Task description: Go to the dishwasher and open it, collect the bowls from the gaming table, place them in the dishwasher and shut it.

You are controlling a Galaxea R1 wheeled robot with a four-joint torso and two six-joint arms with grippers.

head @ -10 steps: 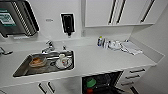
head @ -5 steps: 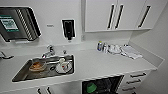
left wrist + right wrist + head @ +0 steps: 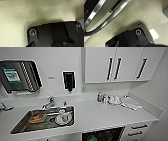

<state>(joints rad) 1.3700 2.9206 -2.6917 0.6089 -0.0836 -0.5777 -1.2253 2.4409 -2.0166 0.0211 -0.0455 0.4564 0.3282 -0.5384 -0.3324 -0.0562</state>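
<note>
The dishwasher [image 3: 103, 135] shows under the white counter at the bottom edge of the head view. Its front is open onto a dark inside. A bright green rounded shape [image 3: 92, 138], seemingly the green bowl, sits in that opening and is cut off by the picture's edge. The gaming table is out of view. The left wrist view has the robot's dark plate [image 3: 52, 36] over pale speckled floor. The right wrist view has the same kind of plate [image 3: 134, 38] beside shiny curved metal bars [image 3: 109, 13].
A steel sink [image 3: 25, 124] holds a bowl with orange contents [image 3: 37, 117] and a white cup on a plate [image 3: 63, 117]; a tap [image 3: 48, 104] stands behind. Bottles and cups [image 3: 107, 99] and a folded cloth [image 3: 131, 103] lie at the counter's back right. White drawers [image 3: 136, 130] flank the dishwasher; wall cabinets [image 3: 117, 64] hang above.
The whole head picture has slid downward, so the camera has moved; the dishwasher opening now sits lower, at the picture's bottom edge. Nothing on the counter has shifted.
</note>
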